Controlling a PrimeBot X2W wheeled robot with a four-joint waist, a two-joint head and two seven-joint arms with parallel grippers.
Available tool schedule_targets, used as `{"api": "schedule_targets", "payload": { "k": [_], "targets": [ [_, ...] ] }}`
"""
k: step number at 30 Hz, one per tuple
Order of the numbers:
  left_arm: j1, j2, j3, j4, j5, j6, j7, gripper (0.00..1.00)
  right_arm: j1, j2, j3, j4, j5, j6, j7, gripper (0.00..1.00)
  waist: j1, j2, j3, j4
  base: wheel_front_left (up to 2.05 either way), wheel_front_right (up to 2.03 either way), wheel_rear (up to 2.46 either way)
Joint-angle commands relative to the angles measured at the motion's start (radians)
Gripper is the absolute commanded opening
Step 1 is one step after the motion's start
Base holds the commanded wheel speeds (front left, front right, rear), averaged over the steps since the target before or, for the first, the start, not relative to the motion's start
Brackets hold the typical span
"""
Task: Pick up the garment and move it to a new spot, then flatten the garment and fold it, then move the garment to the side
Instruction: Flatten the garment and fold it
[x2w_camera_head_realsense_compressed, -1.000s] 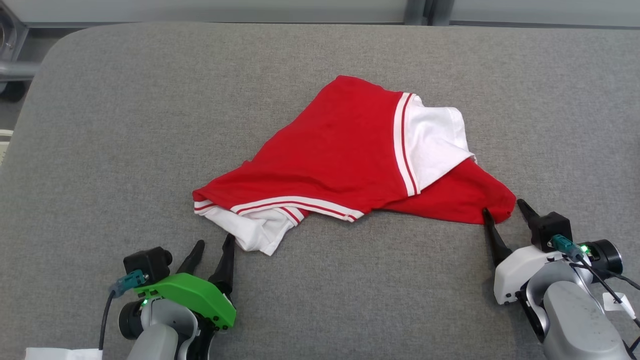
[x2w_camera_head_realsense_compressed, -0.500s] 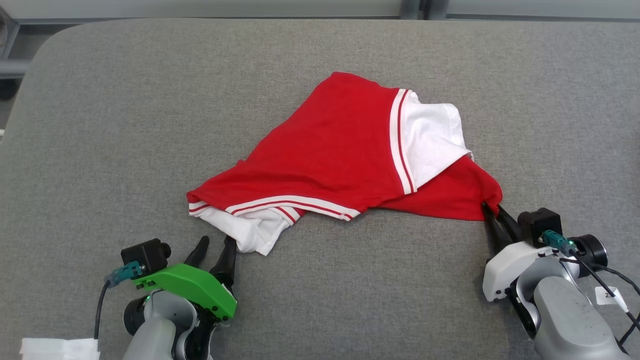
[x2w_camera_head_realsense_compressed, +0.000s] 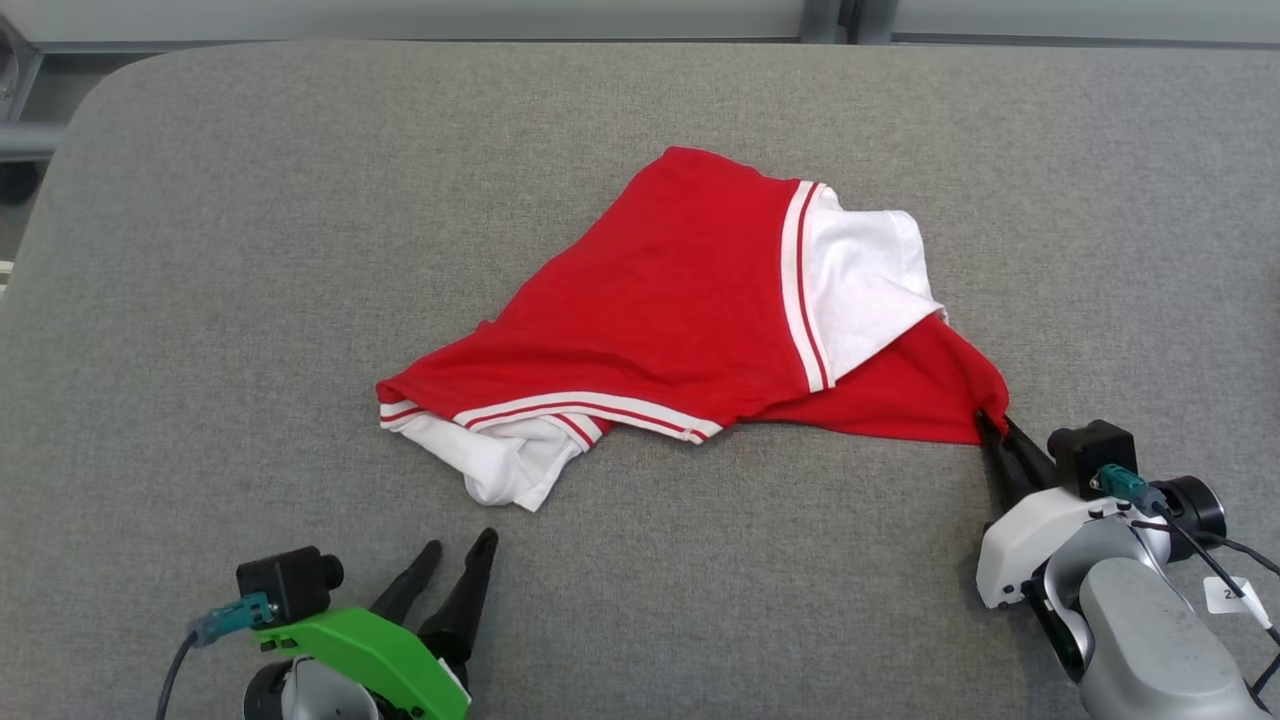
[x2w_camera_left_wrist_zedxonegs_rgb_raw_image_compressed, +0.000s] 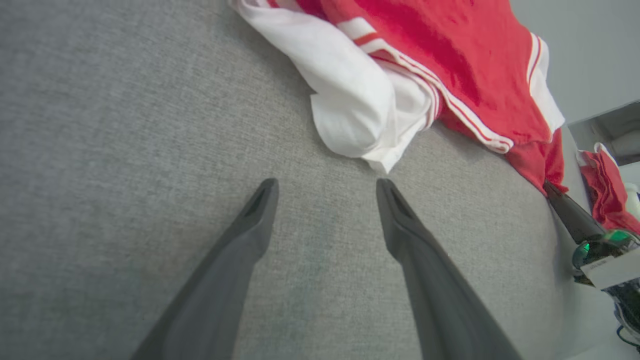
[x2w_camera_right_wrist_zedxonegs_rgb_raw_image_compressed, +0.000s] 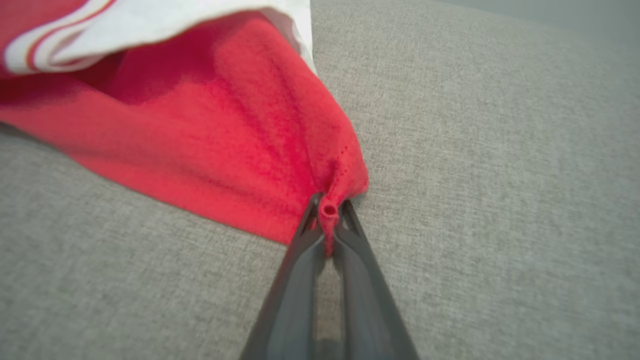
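The garment (x2w_camera_head_realsense_compressed: 680, 320) is a red and white shirt with striped trim, lying crumpled in the middle of the grey cushioned surface (x2w_camera_head_realsense_compressed: 250, 280). My right gripper (x2w_camera_head_realsense_compressed: 993, 427) is shut on the garment's red right corner (x2w_camera_right_wrist_zedxonegs_rgb_raw_image_compressed: 327, 210), which bunches between the fingertips. My left gripper (x2w_camera_head_realsense_compressed: 458, 548) is open at the lower left, a short way below the white folded part (x2w_camera_left_wrist_zedxonegs_rgb_raw_image_compressed: 355, 115), touching nothing. In the left wrist view its fingers (x2w_camera_left_wrist_zedxonegs_rgb_raw_image_compressed: 260, 210) stand wide apart over bare fabric, with the right gripper (x2w_camera_left_wrist_zedxonegs_rgb_raw_image_compressed: 570, 215) at the far right.
The grey surface has a rounded far-left corner (x2w_camera_head_realsense_compressed: 110, 90) with floor and a metal frame (x2w_camera_head_realsense_compressed: 20, 140) beyond. Another red cloth (x2w_camera_left_wrist_zedxonegs_rgb_raw_image_compressed: 605, 190) lies off the surface's edge in the left wrist view.
My right gripper has shut on the red corner and pinched it into a bunch. My left gripper has drawn back from the white fold toward the near edge, staying open.
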Motion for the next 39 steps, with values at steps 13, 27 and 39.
{"api": "schedule_targets", "payload": {
  "k": [13,27,39],
  "targets": [
    [-0.1,0.043,-0.07,0.03,0.055,-0.013,-0.011,1.0,0.022,-0.017,0.027,0.036,0.031,-0.003,0.014,0.0,0.0,0.0,-0.004,-0.023,0.0,0.0,0.0],
    [-0.229,0.04,-0.155,0.162,0.012,-0.019,-0.045,0.0,0.029,-0.007,0.037,0.019,0.059,-0.004,0.016,0.0,0.0,0.0,0.003,-0.028,0.0,0.0,0.0],
    [-0.315,0.263,0.012,-0.541,-0.402,0.041,0.261,0.0,-0.151,-0.153,0.034,-0.623,0.825,-0.002,0.324,0.0,0.0,0.0,-0.067,-0.053,0.0,0.0,0.0]
  ]
}}
